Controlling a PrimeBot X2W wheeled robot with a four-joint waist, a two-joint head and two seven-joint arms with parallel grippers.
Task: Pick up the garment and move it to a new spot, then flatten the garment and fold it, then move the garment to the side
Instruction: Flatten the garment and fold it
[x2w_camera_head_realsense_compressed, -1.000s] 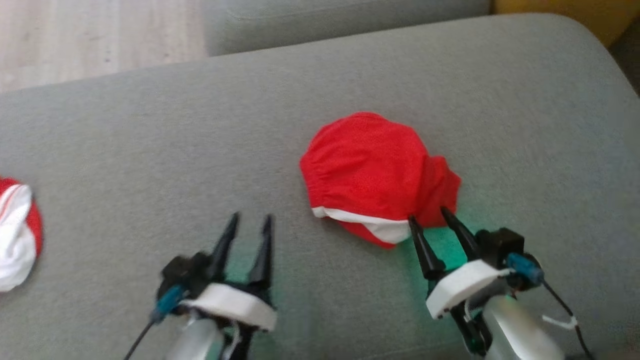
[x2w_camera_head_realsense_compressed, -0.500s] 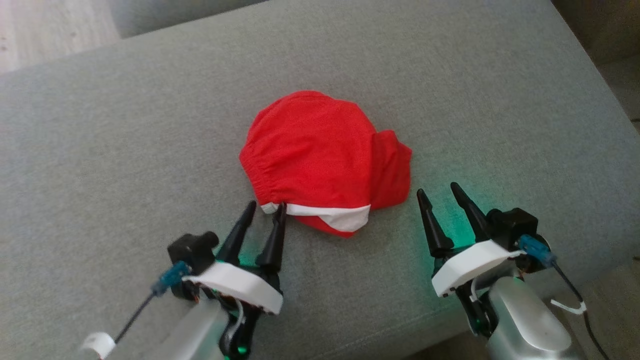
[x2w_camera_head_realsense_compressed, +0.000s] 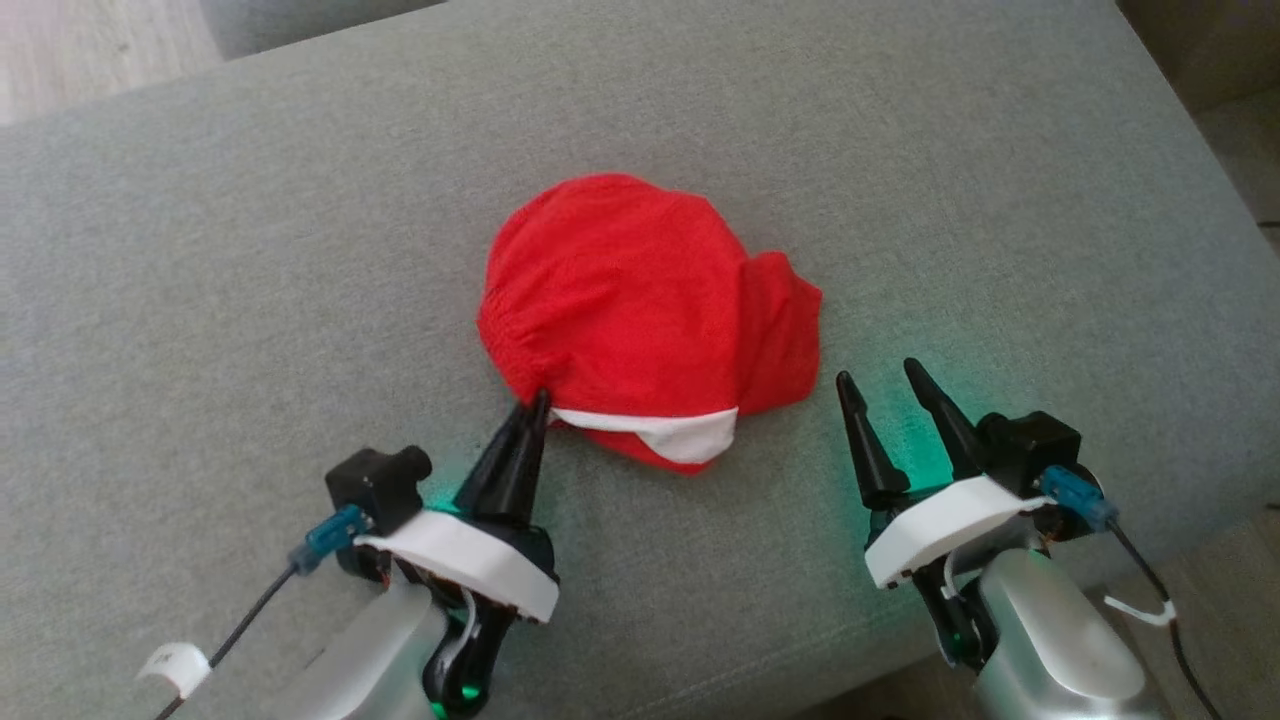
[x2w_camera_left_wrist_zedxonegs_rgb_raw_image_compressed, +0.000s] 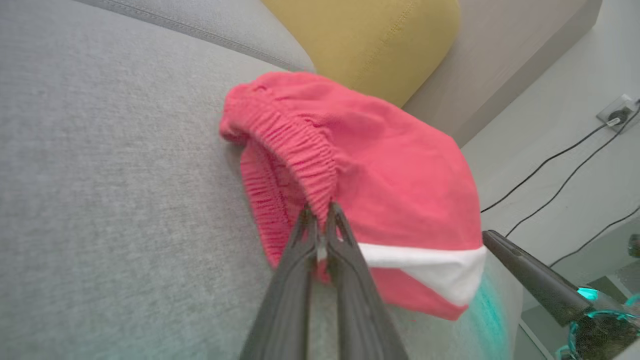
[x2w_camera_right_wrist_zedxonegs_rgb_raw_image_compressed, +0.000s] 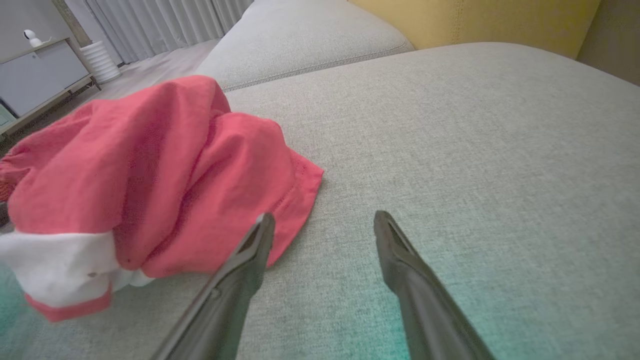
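Red garment (x2w_camera_head_realsense_compressed: 630, 300) in a bunched, rounded heap near the middle of the grey sofa cushion (x2w_camera_head_realsense_compressed: 250, 250), resting on it. White band (x2w_camera_head_realsense_compressed: 670, 432) along the edge nearest to the robot. Gathered elastic hem (x2w_camera_left_wrist_zedxonegs_rgb_raw_image_compressed: 300, 145) on the side toward the left gripper, well visible in the left wrist view.

Left gripper (x2w_camera_head_realsense_compressed: 537, 400) at the near left corner of the garment, fingers pressed together. Closed on a pinch of the red elastic hem, just beside the end of the white band. From the wrist, the same left gripper (x2w_camera_left_wrist_zedxonegs_rgb_raw_image_compressed: 320, 212) with both dark fingers meeting at the hem, a thin bit of cloth between the tips.

Right gripper (x2w_camera_head_realsense_compressed: 880, 372) low over the sofa cushion, just beside the near right edge of the garment. Jaws apart, holding nothing. In the right wrist view, bare grey fabric between the fingers of the right gripper (x2w_camera_right_wrist_zedxonegs_rgb_raw_image_compressed: 324, 216). One fingertip close in front of the folded flap of the garment (x2w_camera_right_wrist_zedxonegs_rgb_raw_image_compressed: 150, 165); touching or not, impossible to tell.

Green glow (x2w_camera_head_realsense_compressed: 930, 440) on the sofa cushion near the right gripper. Yellow cushion (x2w_camera_left_wrist_zedxonegs_rgb_raw_image_compressed: 370, 35) behind the garment in the left wrist view. Pale floor (x2w_camera_head_realsense_compressed: 90, 50) at the far left corner of the head view.
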